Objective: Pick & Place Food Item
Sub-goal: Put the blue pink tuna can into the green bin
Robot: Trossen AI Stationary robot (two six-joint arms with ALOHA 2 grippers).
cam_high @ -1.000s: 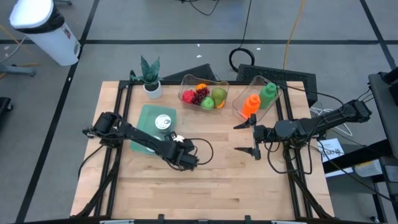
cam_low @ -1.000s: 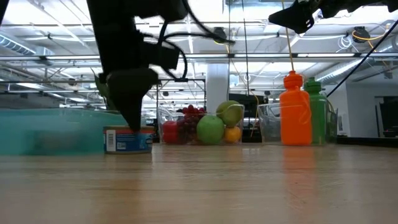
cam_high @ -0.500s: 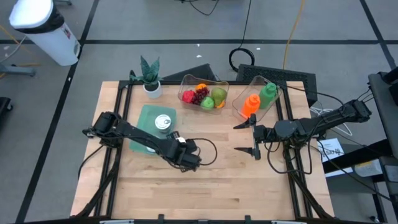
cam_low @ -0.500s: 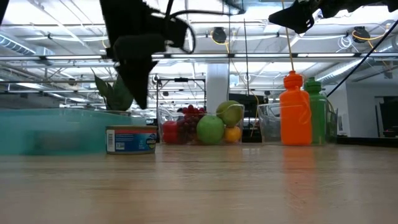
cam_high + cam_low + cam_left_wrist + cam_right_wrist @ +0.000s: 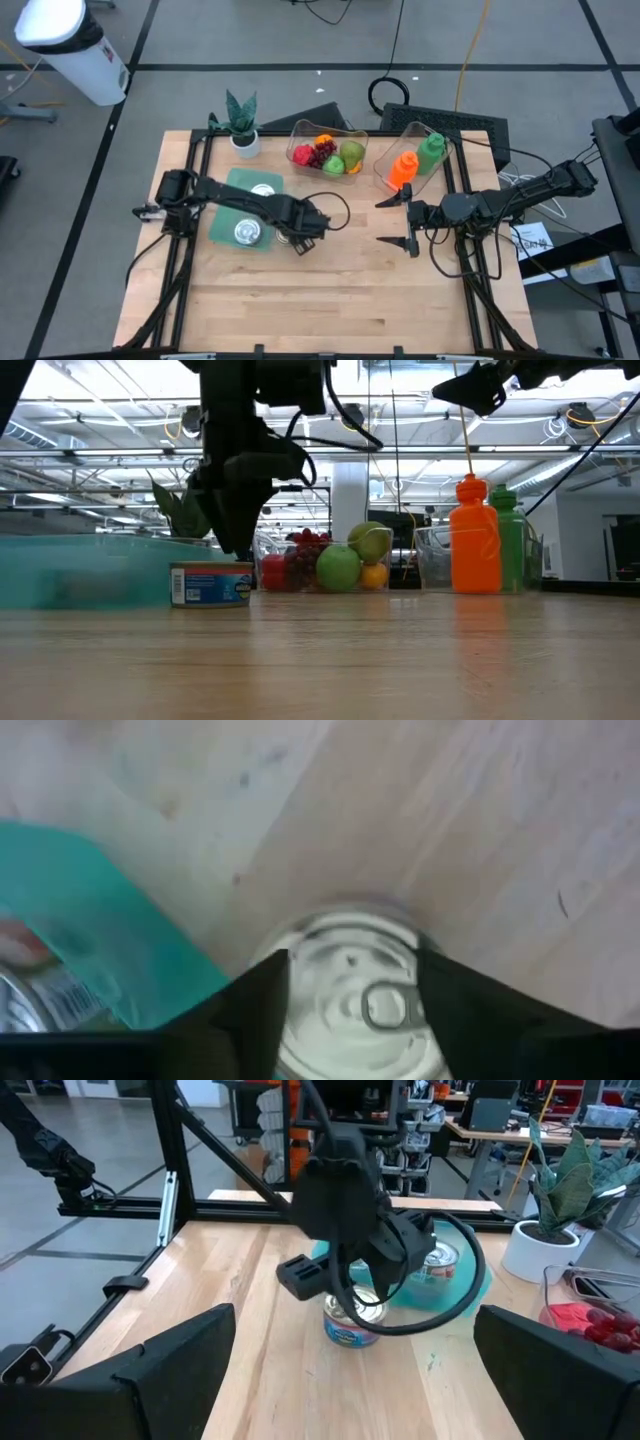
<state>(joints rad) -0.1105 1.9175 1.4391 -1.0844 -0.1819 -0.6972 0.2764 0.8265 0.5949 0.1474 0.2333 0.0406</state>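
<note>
Left gripper (image 5: 352, 1005), fingers parted, hangs above the upright can (image 5: 352, 1000), straddling it without touching; the can stands on the table (image 5: 350, 290) beside the teal tray's (image 5: 222, 232) edge. Right gripper (image 5: 393, 221) waits wide open.

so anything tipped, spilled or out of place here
Nothing stands out. The round silver tin can stands upright on the wood under the left gripper. The orange plastic bottle and green plastic bottle are upright too, with no spills.
</note>
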